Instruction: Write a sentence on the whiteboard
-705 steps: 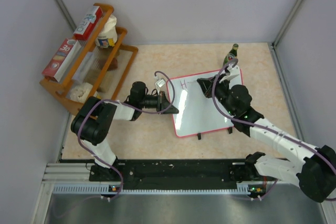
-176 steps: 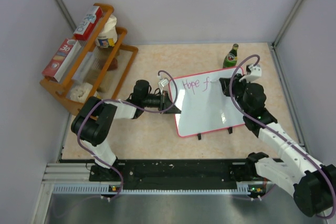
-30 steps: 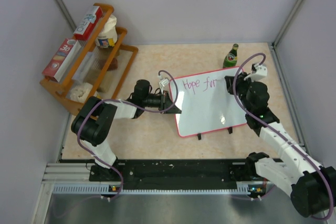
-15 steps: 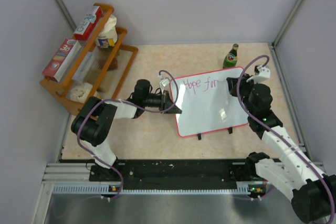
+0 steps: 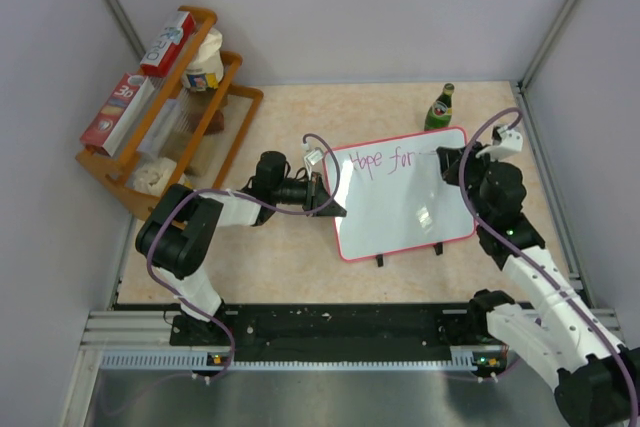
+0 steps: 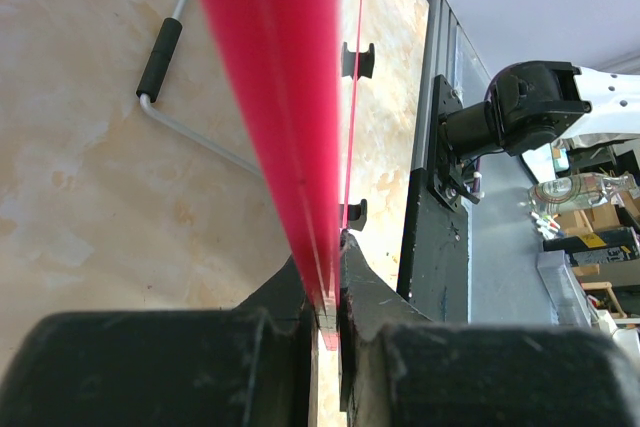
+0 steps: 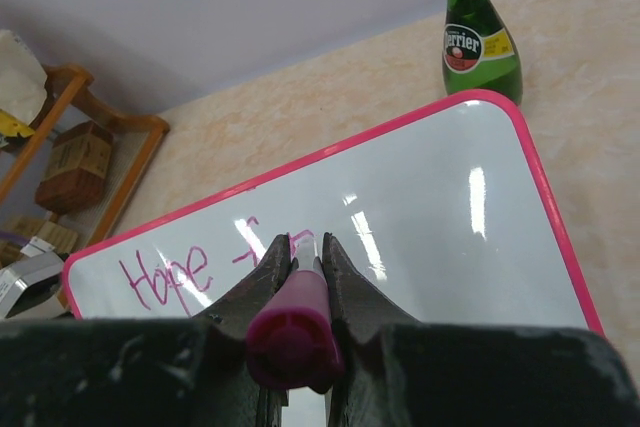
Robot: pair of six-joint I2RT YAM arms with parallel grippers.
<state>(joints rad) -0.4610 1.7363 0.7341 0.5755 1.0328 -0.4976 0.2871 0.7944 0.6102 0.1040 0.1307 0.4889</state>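
The whiteboard [image 5: 400, 212] rests tilted on the table, white with a pink-red rim. Its top line carries the sentence [image 5: 385, 160], which reads "Hope for" in pink. My left gripper [image 5: 325, 199] is shut on the board's left rim; in the left wrist view the red rim [image 6: 280, 97] runs up from between the gripper [image 6: 328, 287] fingers. My right gripper [image 5: 447, 159] hovers at the board's upper right, shut on a pink marker [image 7: 293, 322]. In the right wrist view the gripper [image 7: 302, 242] points at the board [image 7: 430, 217] just right of the writing [image 7: 165, 275]. The marker tip is hidden.
A green glass bottle [image 5: 438, 107] stands just behind the board's top right corner, close to my right gripper. A wooden rack [image 5: 170, 107] with boxes and a jar fills the back left. Two black clip feet [image 5: 380, 260] hold the board's near edge. Walls close both sides.
The writing grew from "H" to "Hope f" to "Hope for". In the last second my right gripper moved right, off the last word. The left gripper kept its hold.
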